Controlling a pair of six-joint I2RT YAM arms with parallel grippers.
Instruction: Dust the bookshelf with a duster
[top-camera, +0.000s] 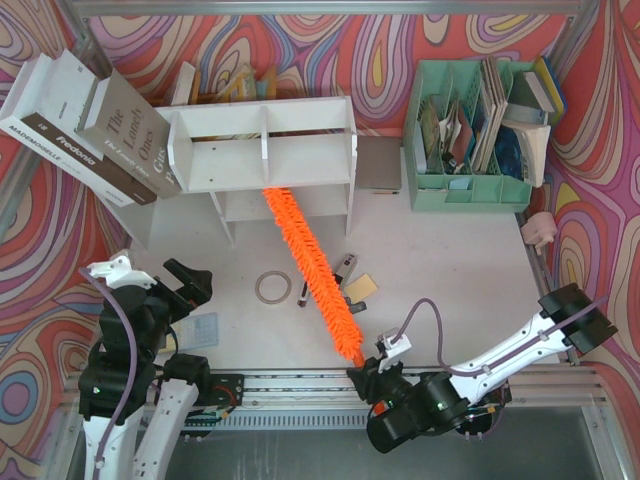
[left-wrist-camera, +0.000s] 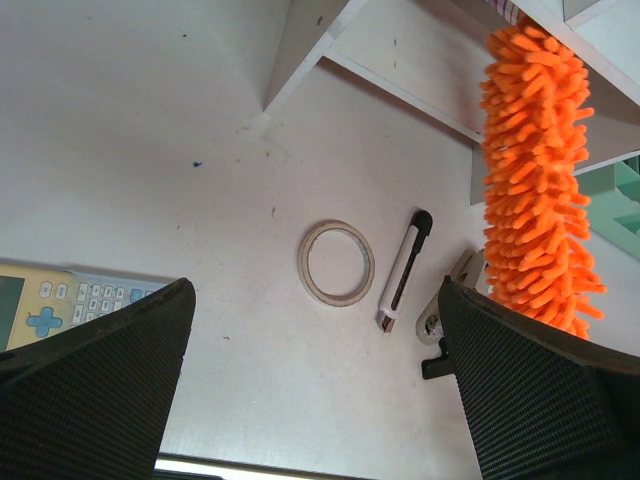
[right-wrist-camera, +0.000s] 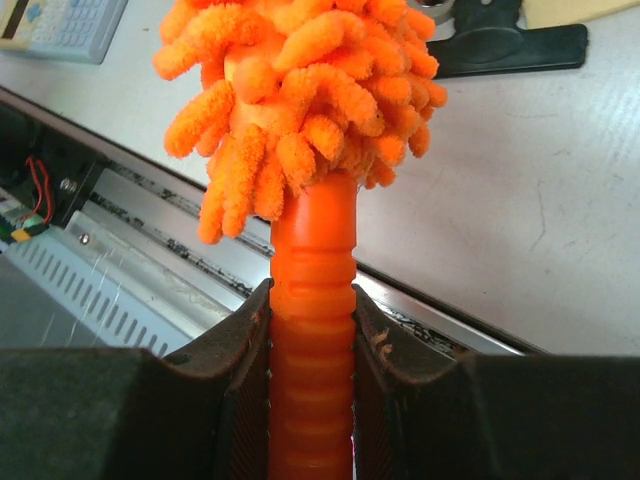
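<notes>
The white bookshelf (top-camera: 262, 145) stands at the back centre of the table. The fluffy orange duster (top-camera: 312, 268) runs from the front edge up to the shelf, its far tip inside the lower tier. My right gripper (top-camera: 368, 372) is shut on the duster's ribbed orange handle (right-wrist-camera: 312, 330) at the table's front edge. The duster also shows at the right of the left wrist view (left-wrist-camera: 535, 170). My left gripper (top-camera: 190, 285) is open and empty above the table at the front left, apart from the duster.
Large books (top-camera: 85, 125) lean at the back left. A mint-green organizer (top-camera: 475, 135) stands at the back right. A tape ring (top-camera: 272, 288), a utility knife (left-wrist-camera: 405, 270), a calculator (left-wrist-camera: 60, 305) and small items lie on the table.
</notes>
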